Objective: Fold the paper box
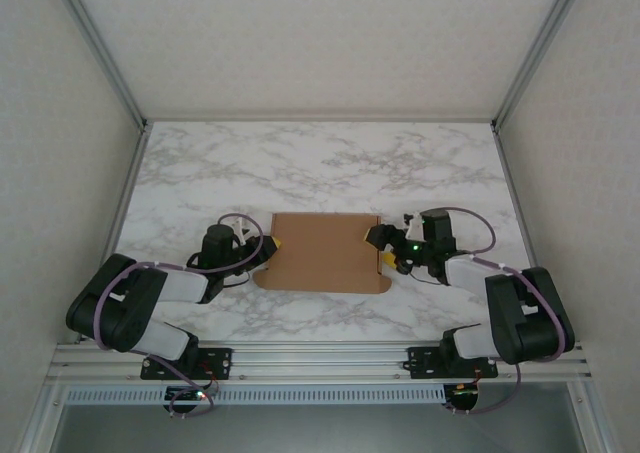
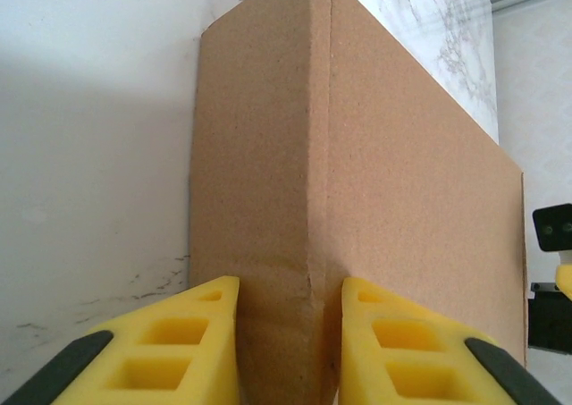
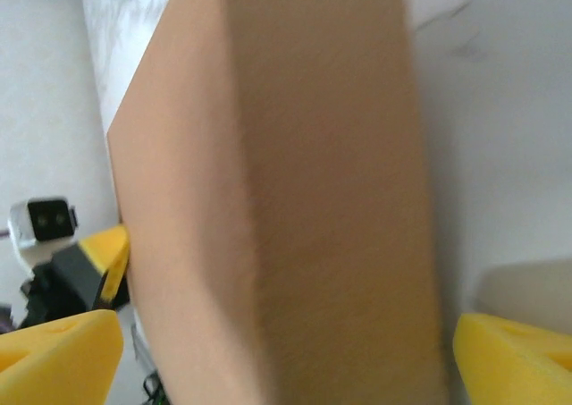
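Centrally in the overhead view, the paper box (image 1: pixel 325 253) lies on the marble table (image 1: pixel 320 163), with one gripper at each end. At its left edge the left gripper (image 1: pixel 272 244) is clamped on it: in the left wrist view its yellow fingers (image 2: pixel 192 347) press both sides of a raised cardboard fold at the bottom of the frame. At the right edge the right gripper (image 1: pixel 383 248) stands wide apart. Its pads (image 3: pixel 58 360) sit in the bottom corners of the blurred right wrist view, either side of the box.

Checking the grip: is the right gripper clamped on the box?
No, the right gripper stands open, its fingers spread wider than the paper box.
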You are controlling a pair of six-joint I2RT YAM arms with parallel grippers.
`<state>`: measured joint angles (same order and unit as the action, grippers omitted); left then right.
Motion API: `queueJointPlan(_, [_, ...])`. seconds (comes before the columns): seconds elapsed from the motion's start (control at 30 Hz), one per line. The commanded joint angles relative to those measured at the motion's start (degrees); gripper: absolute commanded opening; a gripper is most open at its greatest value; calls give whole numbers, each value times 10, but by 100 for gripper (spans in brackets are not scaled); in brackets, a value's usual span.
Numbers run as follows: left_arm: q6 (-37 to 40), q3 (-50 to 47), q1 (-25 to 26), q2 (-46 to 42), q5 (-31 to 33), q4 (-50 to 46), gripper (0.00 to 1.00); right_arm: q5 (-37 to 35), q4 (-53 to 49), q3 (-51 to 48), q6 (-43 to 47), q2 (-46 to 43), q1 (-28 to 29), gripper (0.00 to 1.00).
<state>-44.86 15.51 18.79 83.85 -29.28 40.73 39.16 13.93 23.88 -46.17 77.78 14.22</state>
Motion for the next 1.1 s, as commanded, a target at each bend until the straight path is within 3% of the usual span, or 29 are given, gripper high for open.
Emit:
queueJointPlan(0.0, [1, -28, -11, 28, 26, -98, 24, 8, -24, -10, 18, -36, 2, 95])
queueJointPlan(0.57, [5, -37, -21, 34, 18, -87, 23, 49, 14, -11, -10, 22, 2, 95])
queueJointPlan(0.83, [3, -34, -20, 41, 12, -82, 24, 123, 134, -11, -91, 51, 35, 95])
queueJointPlan(1.07, [-2, -30, -19, 33, -3, -79, 27, 92, 104, -2, -124, -27, 44, 85])
